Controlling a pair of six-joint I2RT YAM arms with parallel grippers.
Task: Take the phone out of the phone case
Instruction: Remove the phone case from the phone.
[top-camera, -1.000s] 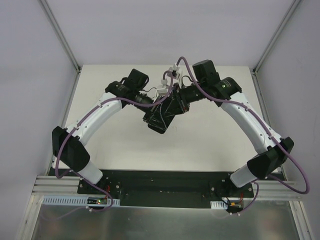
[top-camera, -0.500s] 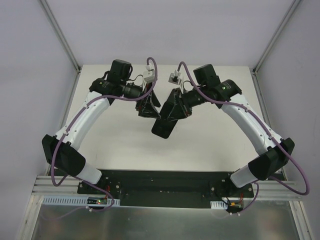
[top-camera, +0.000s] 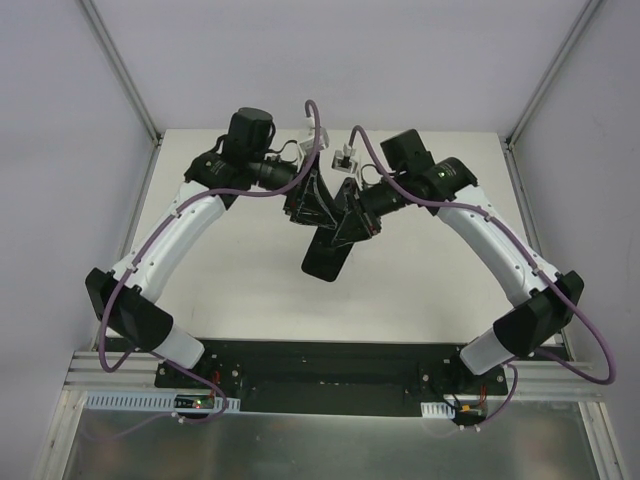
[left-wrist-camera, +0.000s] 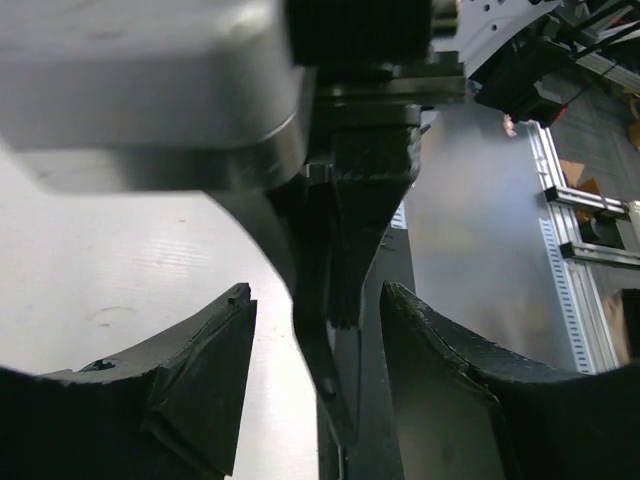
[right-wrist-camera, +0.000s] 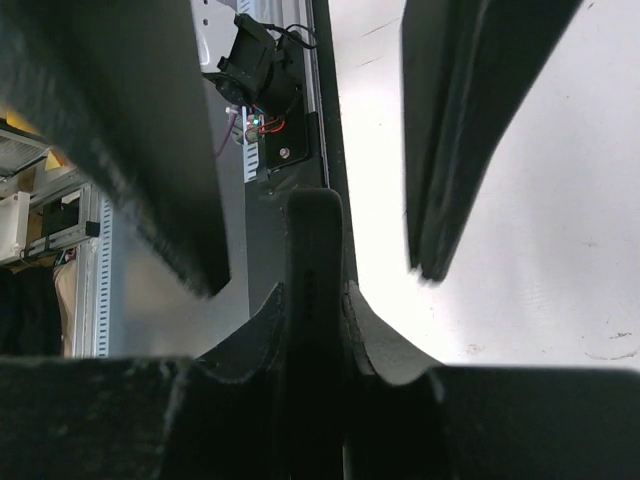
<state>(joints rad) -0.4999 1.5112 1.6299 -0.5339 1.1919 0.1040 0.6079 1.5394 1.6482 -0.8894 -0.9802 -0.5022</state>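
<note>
A black phone case (top-camera: 328, 255) with the phone in it hangs tilted above the table; I cannot tell phone from case in the top view. My right gripper (top-camera: 349, 221) is shut on its upper end. In the right wrist view the slab (right-wrist-camera: 314, 250) stands edge-on, pinched at the right gripper (right-wrist-camera: 313, 292). My left gripper (top-camera: 311, 204) sits against the case's upper left side, open. In the left wrist view the left gripper (left-wrist-camera: 315, 295) straddles the thin dark case edge (left-wrist-camera: 322, 355), and neither finger (left-wrist-camera: 190, 385) touches it.
The white table (top-camera: 230, 270) lies beneath both arms. A black base plate (top-camera: 320, 362) and metal rails run along the near edge. Purple cables (top-camera: 312, 120) loop above the wrists. White walls close in on the left, right and back.
My left gripper let go of the case, swung off to the left, then came back to it with its jaws apart. The case now hangs lower from the right gripper alone.
</note>
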